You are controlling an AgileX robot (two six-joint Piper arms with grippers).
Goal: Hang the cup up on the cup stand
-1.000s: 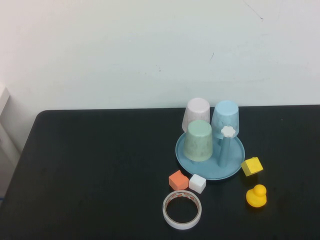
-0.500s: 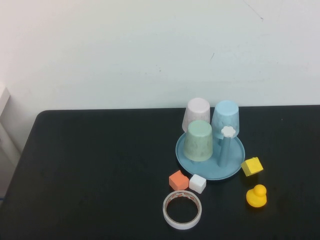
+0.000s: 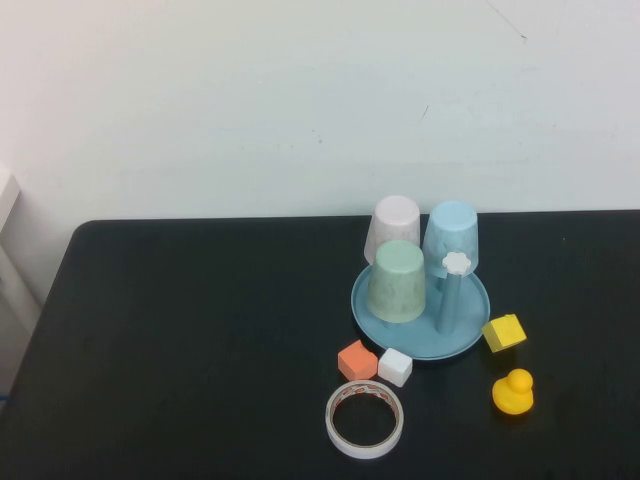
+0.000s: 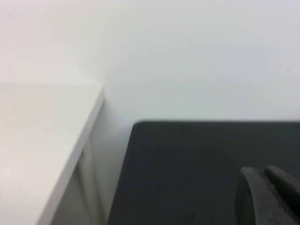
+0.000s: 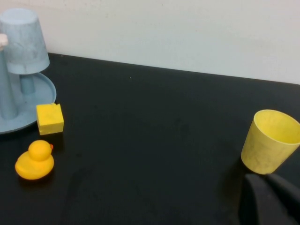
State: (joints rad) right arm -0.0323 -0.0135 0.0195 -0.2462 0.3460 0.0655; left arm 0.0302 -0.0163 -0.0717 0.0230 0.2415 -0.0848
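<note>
Since the cup (image 3: 451, 236) already sat upside down over a rear peg of the cup stand (image 3: 420, 343) on the table (image 3: 190, 330), the task looked done, with the left claw (image 4: 266, 197) and right claw (image 5: 269, 199) clenched empty, well away.

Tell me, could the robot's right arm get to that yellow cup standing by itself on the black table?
Probably yes. The yellow cup stands upright on the table just ahead of the shut right gripper, with nothing between. The left gripper, also shut, faces the far left corner.
</note>
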